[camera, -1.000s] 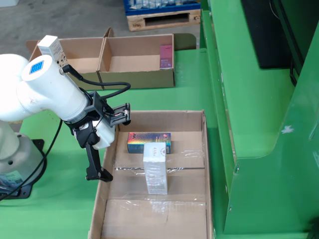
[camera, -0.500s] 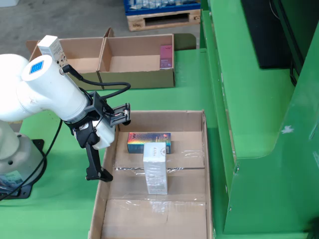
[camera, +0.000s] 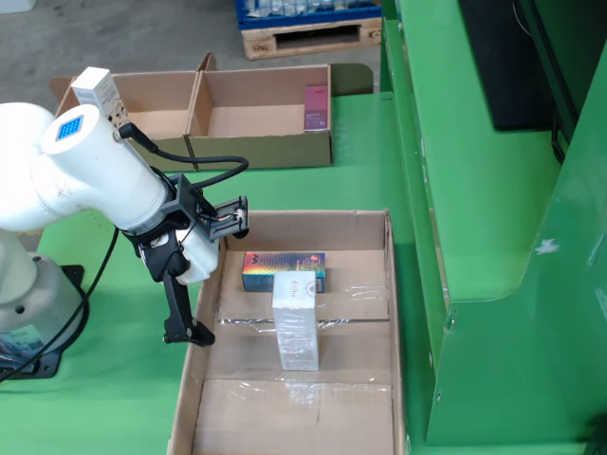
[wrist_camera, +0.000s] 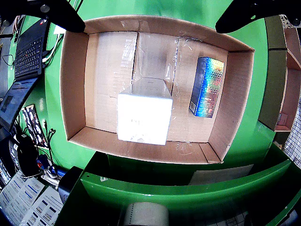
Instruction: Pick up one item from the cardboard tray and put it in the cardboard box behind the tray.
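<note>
Surface: green table (camera: 360, 180) with a green metal frame along its right side in the fixed view.

Item 1: cardboard tray (camera: 379, 284), open-topped, taped seams across its floor. I count two things inside.

Item 2: white box (camera: 296, 320), standing upright near the middle of the tray floor (plain top face in my wrist view (wrist_camera: 144, 117)).

Item 3: colourful box (camera: 283, 270), lying flat just behind the white box in the fixed view, close to touching it; in the wrist view it sits to the right (wrist_camera: 206, 86).

Item 4: cardboard box (camera: 199, 118) behind the tray, two compartments; a small pink packet (camera: 316, 106) stands in the right one.

Item 5: gripper (camera: 211, 280), hanging over the tray's left wall in the fixed view. Its black fingers (wrist_camera: 61, 14) stand wide apart, holding nothing, well clear of both boxes.
</note>
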